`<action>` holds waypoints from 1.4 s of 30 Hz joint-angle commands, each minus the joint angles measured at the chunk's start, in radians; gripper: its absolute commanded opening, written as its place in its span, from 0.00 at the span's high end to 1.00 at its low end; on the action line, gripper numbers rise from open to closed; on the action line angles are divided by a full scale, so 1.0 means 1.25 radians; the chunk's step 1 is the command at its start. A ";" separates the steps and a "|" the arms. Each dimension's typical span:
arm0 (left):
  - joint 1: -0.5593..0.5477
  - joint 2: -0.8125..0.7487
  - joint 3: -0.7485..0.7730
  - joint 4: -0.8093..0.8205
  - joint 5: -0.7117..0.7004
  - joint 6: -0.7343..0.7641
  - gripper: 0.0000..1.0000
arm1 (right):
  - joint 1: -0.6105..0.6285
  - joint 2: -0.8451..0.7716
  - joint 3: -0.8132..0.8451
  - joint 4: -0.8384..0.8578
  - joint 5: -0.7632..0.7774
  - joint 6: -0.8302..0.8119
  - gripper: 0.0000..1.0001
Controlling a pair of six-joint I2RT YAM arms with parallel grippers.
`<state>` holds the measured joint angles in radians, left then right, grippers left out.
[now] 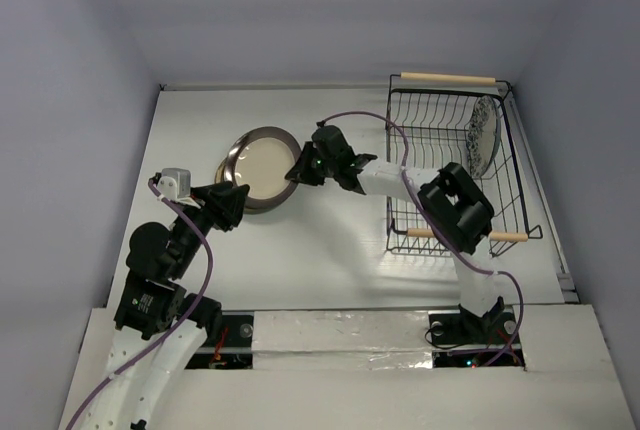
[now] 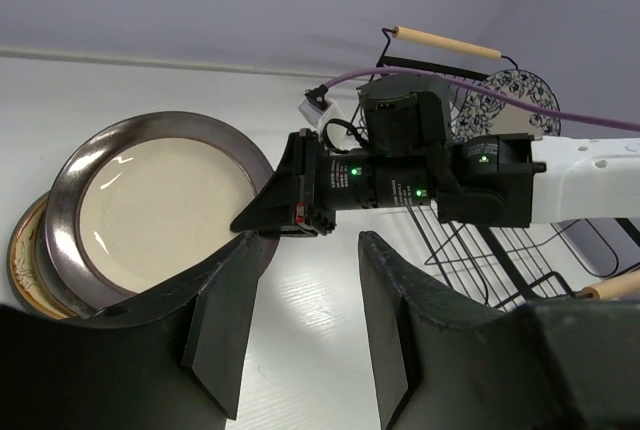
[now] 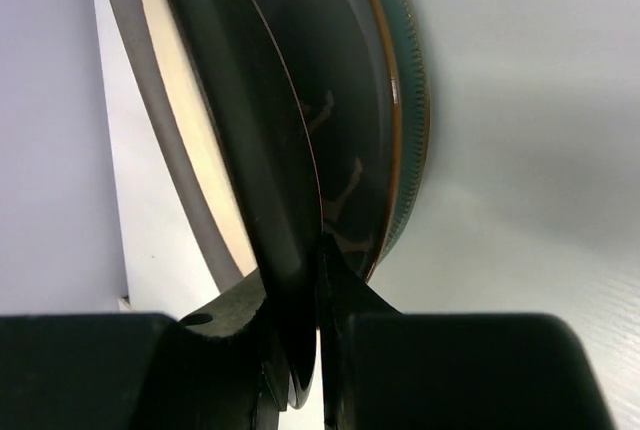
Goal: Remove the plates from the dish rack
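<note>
The right hand (image 1: pixel 299 171) is clamped on the right-side rim of the dark-rimmed round plate with a cream centre (image 1: pixel 262 166). The right wrist view shows that edge squeezed tight between its two fingers. This plate lies on top of a stack at the left-centre of the white bench (image 1: pixel 330 260). Under it is the tan plate with a leaf motif (image 2: pixel 24 260), whose edge peeks out on the left. Below that, the teal-blue plate (image 3: pixel 412 80) shows only as a thin rim. The left hand (image 2: pixel 300 345) hovers just beside the near edge of the stack, its fingers spread apart with nothing between them. Well apart to the right stands the black wire dish rack with light wooden rod handles (image 1: pixel 448 78). In it the white plate with a dark blue floral pattern (image 1: pixel 485 136) stands on edge near the far right corner
</note>
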<state>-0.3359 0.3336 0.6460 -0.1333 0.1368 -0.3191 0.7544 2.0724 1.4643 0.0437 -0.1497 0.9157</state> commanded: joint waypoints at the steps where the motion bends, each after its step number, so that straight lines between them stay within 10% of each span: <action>1: 0.004 -0.005 0.030 0.024 -0.001 0.005 0.59 | 0.015 -0.025 0.058 0.157 -0.032 0.027 0.84; 17: 0.004 -0.013 0.029 0.022 -0.001 0.004 0.59 | 0.038 -0.018 0.086 0.027 0.025 -0.039 0.65; 33: 0.004 -0.018 0.029 0.023 0.000 0.001 0.59 | 0.070 -0.050 0.109 -0.155 0.078 -0.145 0.12; 42: 0.004 -0.025 0.031 0.022 0.000 0.002 0.59 | 0.078 -0.123 0.053 -0.212 0.093 -0.199 0.03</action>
<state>-0.3336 0.3145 0.6460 -0.1345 0.1368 -0.3195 0.8364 2.0220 1.5478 -0.1936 -0.0624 0.7238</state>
